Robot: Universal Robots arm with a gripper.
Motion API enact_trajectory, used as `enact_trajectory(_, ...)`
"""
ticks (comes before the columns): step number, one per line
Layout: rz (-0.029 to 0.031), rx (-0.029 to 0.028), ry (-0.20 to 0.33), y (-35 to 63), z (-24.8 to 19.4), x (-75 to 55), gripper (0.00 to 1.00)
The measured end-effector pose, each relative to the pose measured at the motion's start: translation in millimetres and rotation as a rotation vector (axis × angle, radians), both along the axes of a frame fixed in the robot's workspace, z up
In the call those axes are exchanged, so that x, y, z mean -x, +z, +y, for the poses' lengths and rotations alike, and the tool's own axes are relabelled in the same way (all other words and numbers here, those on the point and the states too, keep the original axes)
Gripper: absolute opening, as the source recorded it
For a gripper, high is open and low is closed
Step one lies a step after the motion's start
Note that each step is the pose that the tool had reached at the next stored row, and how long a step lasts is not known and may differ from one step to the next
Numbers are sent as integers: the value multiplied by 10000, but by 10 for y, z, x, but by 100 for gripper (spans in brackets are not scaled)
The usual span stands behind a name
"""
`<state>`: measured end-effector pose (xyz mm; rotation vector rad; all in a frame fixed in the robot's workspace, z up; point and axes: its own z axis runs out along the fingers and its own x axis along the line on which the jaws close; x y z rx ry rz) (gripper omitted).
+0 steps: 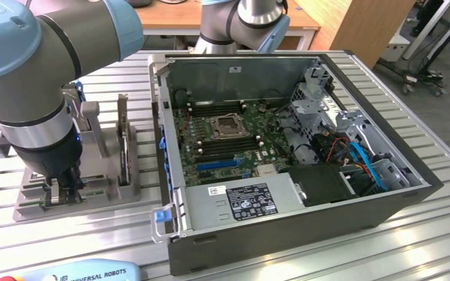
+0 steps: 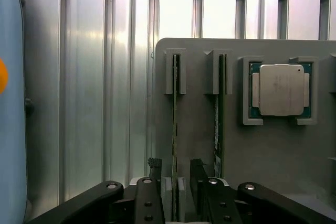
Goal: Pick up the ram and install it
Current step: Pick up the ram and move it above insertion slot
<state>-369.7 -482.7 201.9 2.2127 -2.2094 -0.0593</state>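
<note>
In the wrist view the ram is a thin green stick standing on edge in a slot of the grey holder. A second ram stick stands in the neighbouring slot. My gripper is low over the near end of the first stick. Its black fingers stand on either side of the stick with a gap between them, so it is open. In the exterior view the gripper is down at the holder on that view's left, beside the open computer case.
A square silver processor chip lies in a recess of the holder. The case holds the motherboard, its empty memory slots, a power supply and blue cables. A teach pendant lies at the front of the ribbed metal table.
</note>
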Motion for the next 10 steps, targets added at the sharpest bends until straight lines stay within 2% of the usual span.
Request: enact_trajectory(10,3,2,-1,2,0,1,34)
